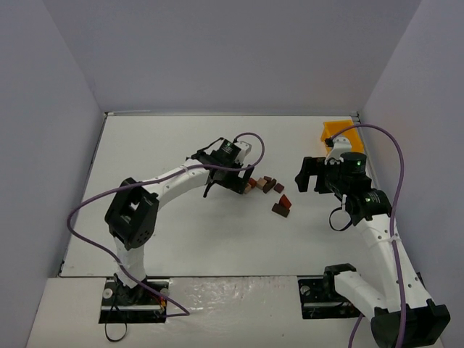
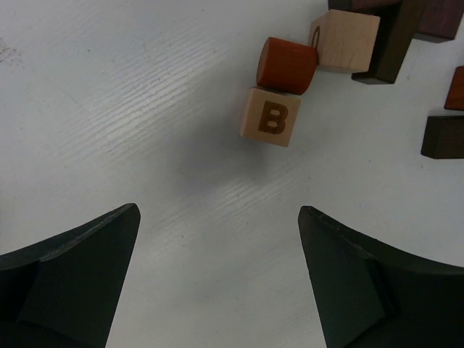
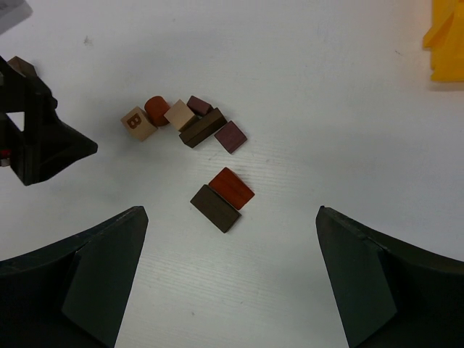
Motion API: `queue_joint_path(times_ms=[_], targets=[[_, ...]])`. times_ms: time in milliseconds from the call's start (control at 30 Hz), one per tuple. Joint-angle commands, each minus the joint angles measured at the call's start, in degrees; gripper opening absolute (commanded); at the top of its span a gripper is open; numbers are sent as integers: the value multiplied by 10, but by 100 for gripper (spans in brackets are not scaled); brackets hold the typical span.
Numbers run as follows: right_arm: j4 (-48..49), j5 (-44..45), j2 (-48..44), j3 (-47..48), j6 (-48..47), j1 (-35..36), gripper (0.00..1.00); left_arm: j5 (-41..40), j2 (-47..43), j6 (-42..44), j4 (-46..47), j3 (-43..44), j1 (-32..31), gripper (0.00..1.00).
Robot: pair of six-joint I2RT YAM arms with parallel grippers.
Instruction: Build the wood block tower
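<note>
Left gripper (image 2: 217, 214) gapes empty at the frame's bottom; the wood blocks (image 2: 270, 117) lie apart from it, toward upper right. Right gripper (image 3: 232, 212) stands wide and empty below them.

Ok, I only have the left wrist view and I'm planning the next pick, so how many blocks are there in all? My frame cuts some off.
Observer: Nine wood blocks, counted from the right wrist view.
Operator: Where is the other arm? I don't want a clash.
Observer: The right claw hangs open to the right of the blocks and touches none of them.
Operator: Anything else on the table?
Observer: A yellow bin sits at the far right corner, well away from the blocks.
</note>
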Motion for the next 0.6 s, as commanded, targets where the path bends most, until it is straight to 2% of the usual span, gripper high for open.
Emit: queue_joint_path(times_ms=[0, 400, 567], targets=[[31, 1, -8, 21, 0, 5, 100, -40, 13, -31, 18, 69, -17, 83], [28, -7, -8, 25, 3, 5, 100, -3, 90, 25, 15, 143, -36, 63], [29, -7, -6, 26, 1, 6, 100, -1, 116, 32, 6, 162, -36, 58]])
